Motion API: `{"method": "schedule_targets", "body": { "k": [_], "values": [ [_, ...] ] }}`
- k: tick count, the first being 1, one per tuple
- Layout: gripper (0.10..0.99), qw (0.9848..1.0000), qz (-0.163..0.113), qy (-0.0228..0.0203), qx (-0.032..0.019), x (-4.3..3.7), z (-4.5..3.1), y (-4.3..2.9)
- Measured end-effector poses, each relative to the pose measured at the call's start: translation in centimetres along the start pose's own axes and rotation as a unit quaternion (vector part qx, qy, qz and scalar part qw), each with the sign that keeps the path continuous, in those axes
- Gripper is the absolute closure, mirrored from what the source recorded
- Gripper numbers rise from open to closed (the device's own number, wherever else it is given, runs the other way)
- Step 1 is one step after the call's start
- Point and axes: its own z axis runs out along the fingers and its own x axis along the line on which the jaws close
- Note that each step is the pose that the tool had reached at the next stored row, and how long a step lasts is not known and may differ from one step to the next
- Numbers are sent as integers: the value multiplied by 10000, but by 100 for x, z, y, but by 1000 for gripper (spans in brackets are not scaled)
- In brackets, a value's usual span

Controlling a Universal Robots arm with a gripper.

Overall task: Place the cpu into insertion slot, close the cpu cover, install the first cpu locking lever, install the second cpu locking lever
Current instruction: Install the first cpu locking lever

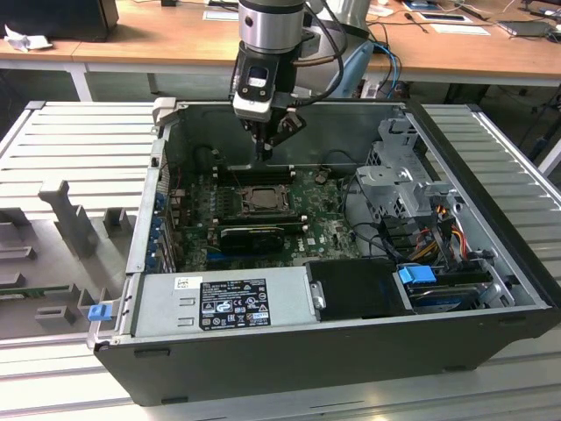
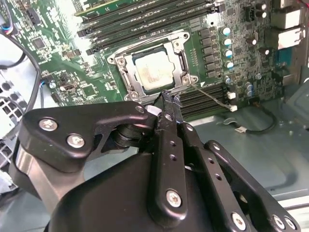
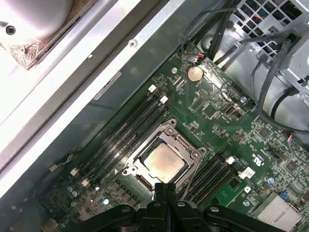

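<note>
The cpu (image 2: 153, 70) (image 3: 164, 162), a dull silver square, lies flat in the insertion slot (image 1: 261, 200) on the green motherboard. The cpu cover (image 2: 126, 72) (image 3: 170, 136), a silvery frame, lies down around the chip. My gripper (image 1: 267, 154) hangs a little above the slot's far edge inside the open computer case. Its black fingertips (image 2: 168, 98) (image 3: 163, 191) are pressed together with nothing between them, close beside the cover's edge. How the locking levers stand I cannot make out.
Black memory slots (image 2: 145, 17) run along both sides of the socket. A long black ribbed card (image 1: 252, 235) lies in front of it, the power supply (image 1: 223, 303) nearer still. A drive cage (image 1: 399, 175) and cables (image 1: 421, 237) crowd the exterior view's right; case walls surround everything.
</note>
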Motion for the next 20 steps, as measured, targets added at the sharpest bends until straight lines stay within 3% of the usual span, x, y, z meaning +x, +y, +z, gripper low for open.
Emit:
{"method": "schedule_targets", "body": {
  "k": [4, 8, 13, 17, 18, 19, 20],
  "values": [
    [980, 9993, -365, 4, 4, 0, 2, 0],
    [980, 9967, -808, 8, 10, 0, 4, 0],
    [980, 9896, -1441, 15, 19, 0, 11, 0],
    [980, 9827, -1850, 19, 24, 0, 16, 0],
    [980, 9799, -1997, 20, 25, 0, 18, 0],
    [980, 9760, -2178, 22, 28, 0, 21, 0],
    [980, 9742, -2255, 23, 29, 0, 22, 0]
  ]
}}
